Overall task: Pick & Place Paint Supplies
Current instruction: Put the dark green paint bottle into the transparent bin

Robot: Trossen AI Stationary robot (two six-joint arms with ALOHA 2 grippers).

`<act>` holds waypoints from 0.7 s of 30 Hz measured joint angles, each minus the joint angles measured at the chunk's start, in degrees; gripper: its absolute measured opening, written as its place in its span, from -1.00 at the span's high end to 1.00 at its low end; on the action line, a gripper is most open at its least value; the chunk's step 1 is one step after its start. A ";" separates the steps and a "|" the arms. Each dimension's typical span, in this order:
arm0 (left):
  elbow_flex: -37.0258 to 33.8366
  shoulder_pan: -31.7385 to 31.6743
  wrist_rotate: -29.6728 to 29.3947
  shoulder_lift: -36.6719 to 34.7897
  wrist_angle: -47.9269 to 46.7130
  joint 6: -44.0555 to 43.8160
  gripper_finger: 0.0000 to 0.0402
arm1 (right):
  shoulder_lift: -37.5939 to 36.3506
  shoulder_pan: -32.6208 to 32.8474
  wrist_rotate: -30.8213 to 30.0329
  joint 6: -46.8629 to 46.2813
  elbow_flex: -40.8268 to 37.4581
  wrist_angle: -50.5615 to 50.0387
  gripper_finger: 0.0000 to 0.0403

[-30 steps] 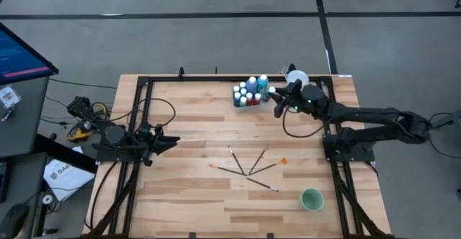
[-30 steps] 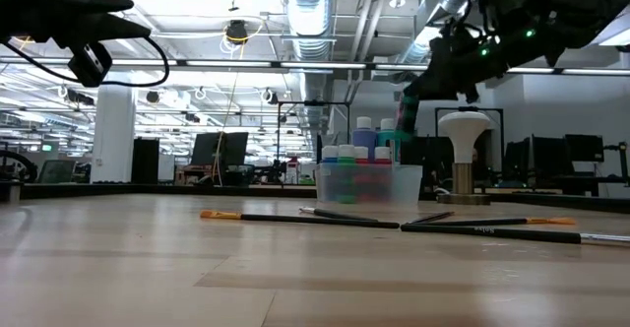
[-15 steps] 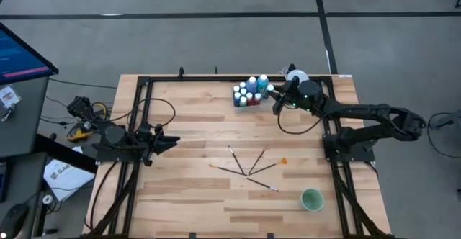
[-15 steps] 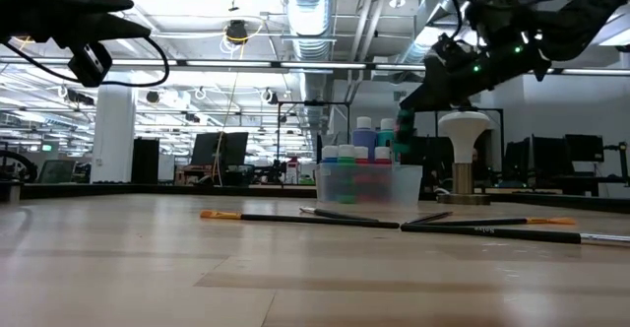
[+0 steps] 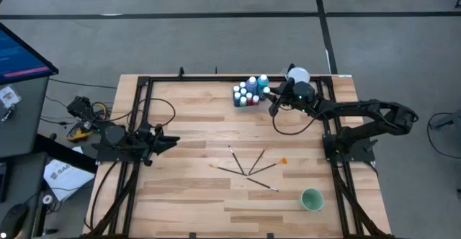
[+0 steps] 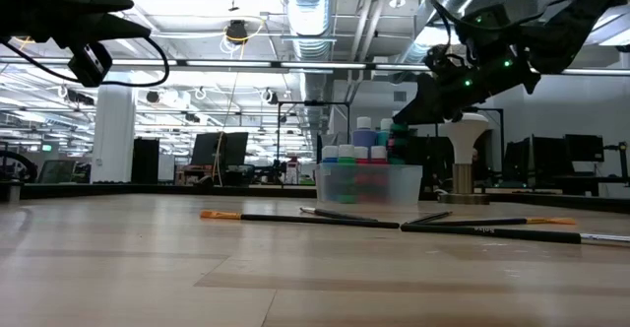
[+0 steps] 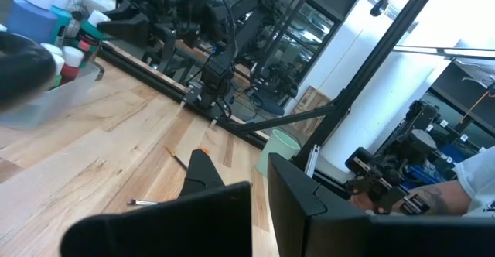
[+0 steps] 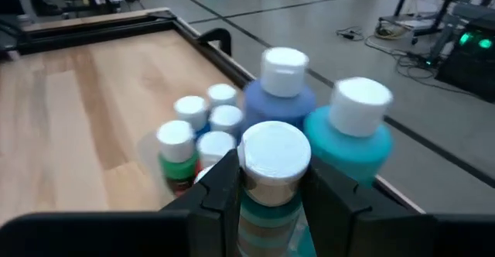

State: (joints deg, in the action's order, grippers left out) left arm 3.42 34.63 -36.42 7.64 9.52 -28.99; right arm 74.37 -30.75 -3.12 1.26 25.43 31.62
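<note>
A clear tub [image 5: 247,95] of white-capped paint bottles, blue, teal, red and green, stands near the table's far edge; it also shows in the low view [image 6: 369,183]. My right gripper [image 5: 271,99] hovers at the tub's right end, shut on a teal white-capped bottle [image 8: 271,164]. In the low view that bottle [image 6: 397,138] hangs just above the tub's rim. Several dark-handled paintbrushes [image 5: 248,165] lie fanned on the table's middle. My left gripper [image 5: 174,140] waits shut above the table's left side. My right gripper pinches the teal bottle between its two fingers [image 8: 220,187], just under the white cap [image 8: 272,155]. The fingers slant down from the table's right side. The bottle is lifted clear and roughly upright, beside the tall blue and teal bottles in the tub.
A white-topped stemmed stand [image 5: 298,74] is close behind my right gripper at the far right corner. A round green cup [image 5: 311,199] sits near the near right corner. Black frame rails [image 5: 144,109] run along the table's left, right and far sides.
My right gripper has carried the teal bottle toward the table's left and far edge and lowered it, from beside the tub to its right end. It has stayed shut on the bottle.
</note>
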 joint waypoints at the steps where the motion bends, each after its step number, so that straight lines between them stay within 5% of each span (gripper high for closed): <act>1: 0.02 0.02 0.00 0.02 0.00 0.00 0.99 | -0.03 0.26 0.11 0.00 -0.02 -0.05 0.49; 21: 0.02 0.00 0.00 0.00 0.00 0.00 0.99 | -2.40 -0.49 0.13 0.80 -0.02 -3.99 0.49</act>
State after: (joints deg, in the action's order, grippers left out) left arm 3.44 34.63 -36.42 7.64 9.52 -28.99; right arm 71.96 -31.23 -2.98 2.06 25.41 27.62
